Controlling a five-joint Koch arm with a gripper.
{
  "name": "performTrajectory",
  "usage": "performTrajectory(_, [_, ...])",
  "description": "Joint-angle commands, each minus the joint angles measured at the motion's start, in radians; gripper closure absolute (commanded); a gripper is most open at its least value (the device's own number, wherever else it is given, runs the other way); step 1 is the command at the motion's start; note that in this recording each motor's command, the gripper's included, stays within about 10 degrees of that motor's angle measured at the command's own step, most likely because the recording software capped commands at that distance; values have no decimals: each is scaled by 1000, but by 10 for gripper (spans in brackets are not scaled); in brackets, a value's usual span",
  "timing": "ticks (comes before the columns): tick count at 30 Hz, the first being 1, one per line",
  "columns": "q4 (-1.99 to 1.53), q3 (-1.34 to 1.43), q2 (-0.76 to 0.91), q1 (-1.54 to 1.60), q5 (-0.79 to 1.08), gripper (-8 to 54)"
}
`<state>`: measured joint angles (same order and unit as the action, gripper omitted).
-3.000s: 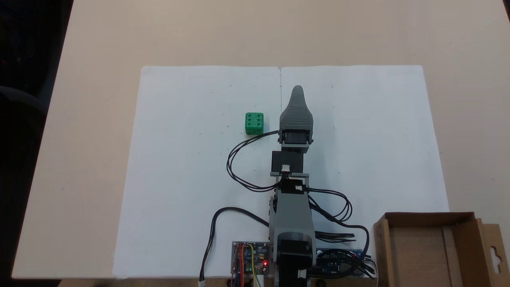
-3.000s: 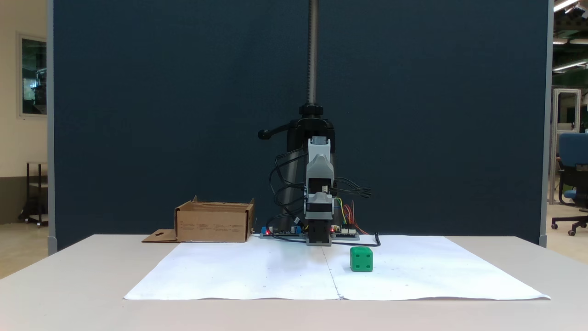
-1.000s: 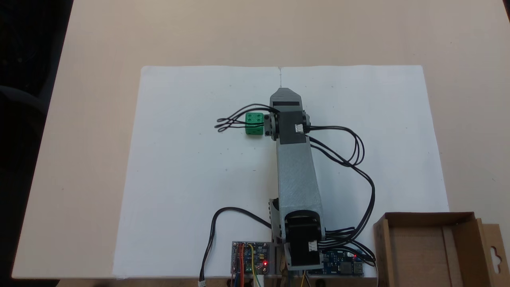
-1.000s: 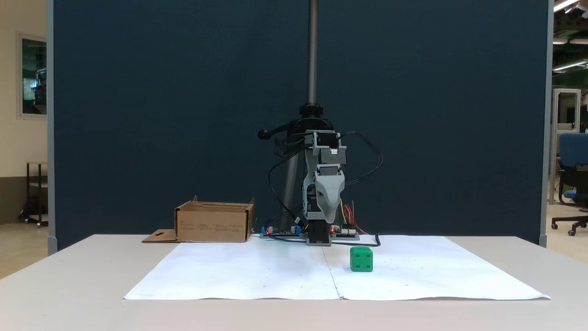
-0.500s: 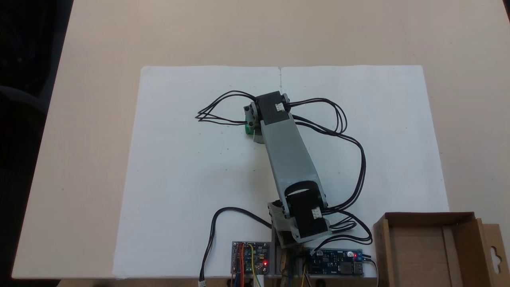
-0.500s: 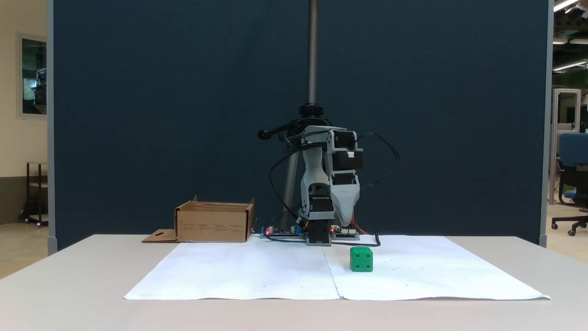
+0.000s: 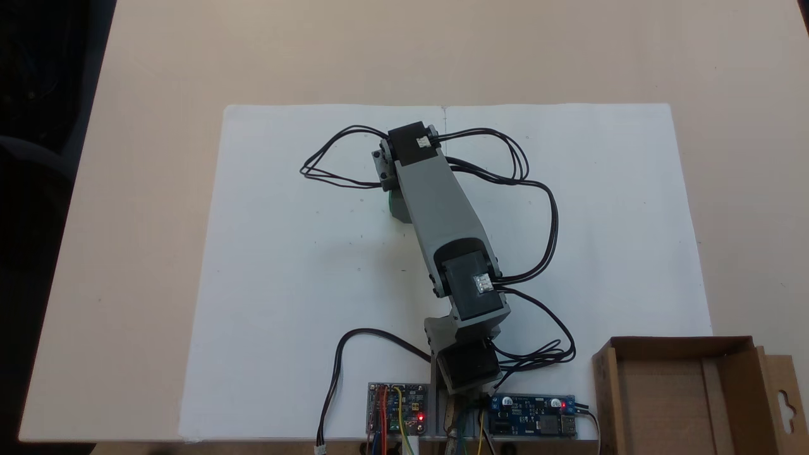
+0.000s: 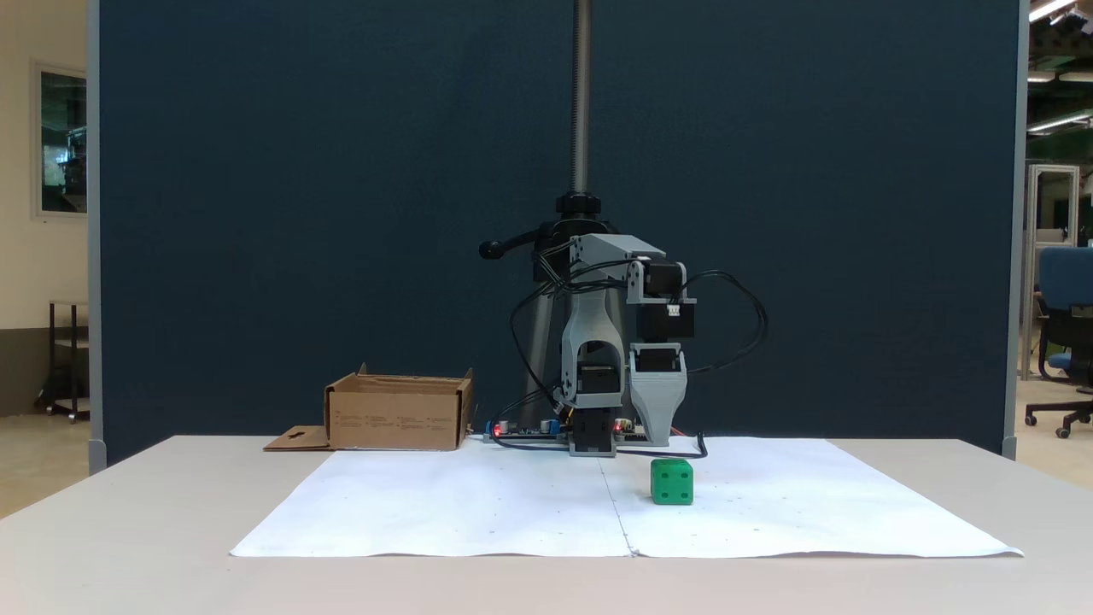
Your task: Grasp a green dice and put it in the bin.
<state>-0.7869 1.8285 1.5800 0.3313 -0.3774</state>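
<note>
Green dice (image 8: 672, 482) sat on the white paper (image 8: 478, 512) to the right of the centre crease in the low front fixed view, resting flat with a four-pip face toward that camera; from the top-down fixed view, almost wholly hidden under the arm (image 7: 442, 215), just a green sliver (image 7: 390, 201) peeking out at the arm's left edge. Gripper (image 8: 657, 437) pointed straight down above and slightly behind the dice, tip close to the paper level in the front fixed view, apart from the dice. Jaws seen as a single grey wedge there, so parted or closed: cannot tell. Nothing visibly held. Bin (image 8: 399, 413) stood at the far left edge of the paper in the front fixed view, flap lying flat on the table (image 8: 128, 530) to its left; in the top-down fixed view, placed at the lower right corner (image 7: 679, 395), well apart from the dice. Black cables (image 7: 543, 208) looped off both sides of the arm.
</note>
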Motion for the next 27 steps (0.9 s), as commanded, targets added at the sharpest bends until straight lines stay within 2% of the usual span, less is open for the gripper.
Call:
performTrajectory(1, [5,-51,3,14,-67,40])
performTrajectory(27, [109,-71,-121,80,-120,40])
